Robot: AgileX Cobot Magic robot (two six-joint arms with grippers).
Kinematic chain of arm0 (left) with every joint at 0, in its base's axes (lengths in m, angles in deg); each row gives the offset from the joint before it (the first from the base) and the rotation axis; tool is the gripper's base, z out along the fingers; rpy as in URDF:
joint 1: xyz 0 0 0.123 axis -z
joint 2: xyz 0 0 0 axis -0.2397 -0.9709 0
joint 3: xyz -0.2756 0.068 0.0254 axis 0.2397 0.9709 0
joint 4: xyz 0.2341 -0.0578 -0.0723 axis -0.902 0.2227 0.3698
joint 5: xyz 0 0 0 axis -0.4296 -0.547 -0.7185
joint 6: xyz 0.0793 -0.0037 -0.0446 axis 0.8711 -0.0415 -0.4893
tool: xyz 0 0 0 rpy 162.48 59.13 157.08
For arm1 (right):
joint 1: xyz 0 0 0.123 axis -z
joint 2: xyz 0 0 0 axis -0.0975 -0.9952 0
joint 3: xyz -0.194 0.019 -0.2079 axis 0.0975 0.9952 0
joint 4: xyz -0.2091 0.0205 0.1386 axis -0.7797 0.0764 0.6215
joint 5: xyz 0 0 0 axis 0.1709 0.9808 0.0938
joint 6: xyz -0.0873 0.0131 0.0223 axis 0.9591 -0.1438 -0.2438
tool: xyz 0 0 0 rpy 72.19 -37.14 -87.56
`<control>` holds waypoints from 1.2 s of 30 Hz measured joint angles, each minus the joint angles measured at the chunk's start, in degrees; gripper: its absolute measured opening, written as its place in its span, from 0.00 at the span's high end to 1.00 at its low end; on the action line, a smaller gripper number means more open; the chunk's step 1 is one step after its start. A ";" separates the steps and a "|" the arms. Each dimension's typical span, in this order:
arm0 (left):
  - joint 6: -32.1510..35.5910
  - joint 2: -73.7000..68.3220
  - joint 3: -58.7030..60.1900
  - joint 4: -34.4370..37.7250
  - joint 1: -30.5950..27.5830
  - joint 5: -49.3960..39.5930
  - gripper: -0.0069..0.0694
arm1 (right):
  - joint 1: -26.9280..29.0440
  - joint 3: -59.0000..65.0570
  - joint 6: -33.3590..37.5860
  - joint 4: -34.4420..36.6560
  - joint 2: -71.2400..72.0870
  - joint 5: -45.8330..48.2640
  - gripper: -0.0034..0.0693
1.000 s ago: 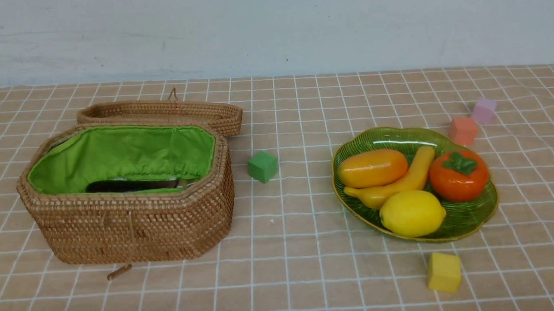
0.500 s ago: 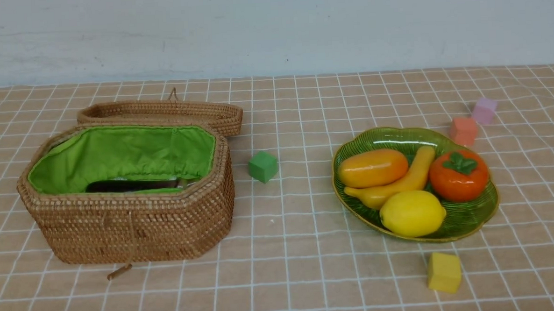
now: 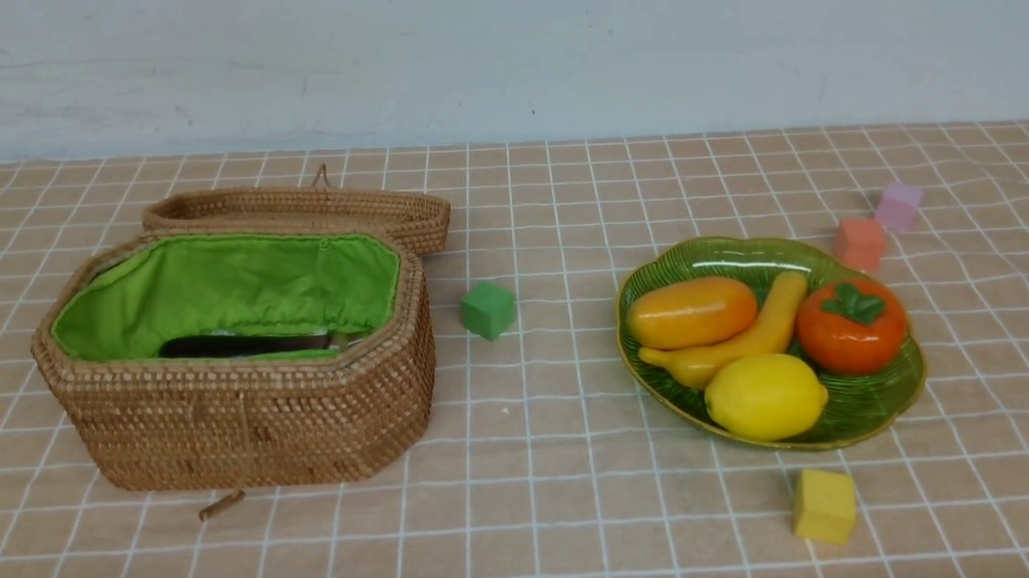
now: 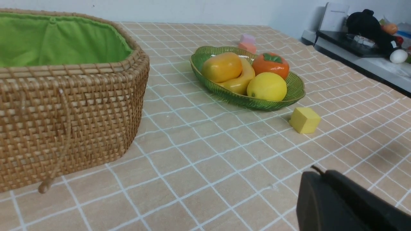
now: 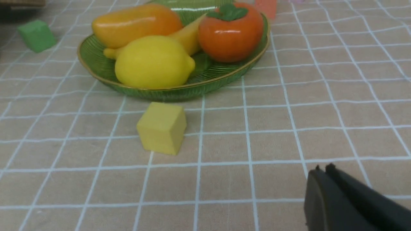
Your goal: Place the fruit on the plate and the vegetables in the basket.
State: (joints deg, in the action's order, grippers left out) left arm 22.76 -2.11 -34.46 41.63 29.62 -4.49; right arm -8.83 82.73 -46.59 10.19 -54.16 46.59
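Observation:
The green glass plate [image 3: 884, 399] holds the mango [image 3: 692, 312], banana [image 3: 755, 335], persimmon [image 3: 850, 326] and lemon [image 3: 764, 397]. The open wicker basket [image 3: 251, 422] with green lining stands at the left; a dark eggplant [image 3: 239, 344] shows inside, the other vegetables are hidden. Neither gripper shows in the front view. My left gripper [image 4: 316, 175] is shut and empty, low over the cloth, apart from the basket [image 4: 64, 106] and plate [image 4: 297, 93]. My right gripper [image 5: 322, 170] is shut and empty, near the plate [image 5: 96, 69] and lemon [image 5: 154, 62].
Foam cubes lie about: green [image 3: 488, 309] between basket and plate, yellow [image 3: 824, 506] in front of the plate, orange [image 3: 860, 243] and pink [image 3: 899, 206] behind it. The basket lid [image 3: 303, 211] lies open behind the basket. A side shelf with clutter [image 4: 369, 35] stands beyond the table's edge.

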 joint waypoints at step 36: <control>5.86 0.00 6.25 10.87 -37.85 2.80 0.93 | 0.00 0.00 0.00 -0.05 0.11 -0.11 0.94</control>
State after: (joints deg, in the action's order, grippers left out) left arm 28.62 -2.11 -28.21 52.50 -8.23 -1.70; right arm -8.83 82.73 -46.59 10.13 -54.05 46.48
